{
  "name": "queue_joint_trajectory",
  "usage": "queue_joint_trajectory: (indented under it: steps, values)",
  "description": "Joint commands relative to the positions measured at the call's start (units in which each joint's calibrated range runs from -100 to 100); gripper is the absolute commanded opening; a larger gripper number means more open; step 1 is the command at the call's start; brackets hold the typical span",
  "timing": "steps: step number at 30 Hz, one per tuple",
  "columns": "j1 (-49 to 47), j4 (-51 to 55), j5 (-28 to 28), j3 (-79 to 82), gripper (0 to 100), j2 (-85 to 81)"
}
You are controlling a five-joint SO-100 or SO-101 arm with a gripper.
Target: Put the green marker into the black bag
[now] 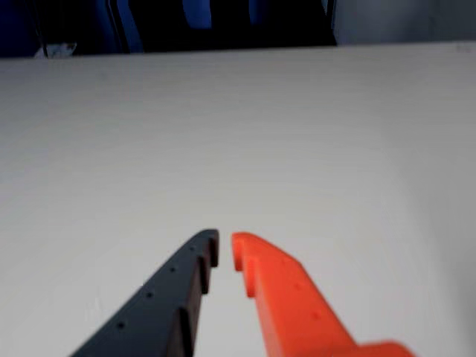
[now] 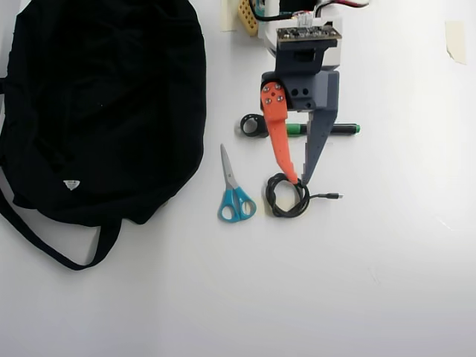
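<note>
In the overhead view the green marker (image 2: pixel 343 129) lies flat on the white table, crossing under my arm; its green cap shows between the two fingers. My gripper (image 2: pixel 300 181) is above the table past the marker, its tips over a coiled cable. The wrist view shows my gripper (image 1: pixel 224 249) shut, its black and orange tips almost touching with nothing between them, over bare table. The black bag (image 2: pixel 104 104) sprawls across the left side of the overhead view, its strap trailing toward the bottom left. Neither marker nor bag appears in the wrist view.
Blue-handled scissors (image 2: pixel 234 197) lie between bag and gripper. A coiled black cable (image 2: pixel 286 199) sits under the fingertips. A small black ring-shaped object (image 2: pixel 254 125) rests left of the marker. A piece of tape (image 2: pixel 455 41) is at the top right.
</note>
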Motion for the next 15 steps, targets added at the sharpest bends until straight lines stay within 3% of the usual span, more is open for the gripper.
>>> queue_joint_trajectory:
  steps: [1, 15]
  values:
    - [0.26, -1.15, 0.16, -13.88, 2, 7.35]
    - [0.26, -7.95, 0.16, -18.1, 2, 15.81]
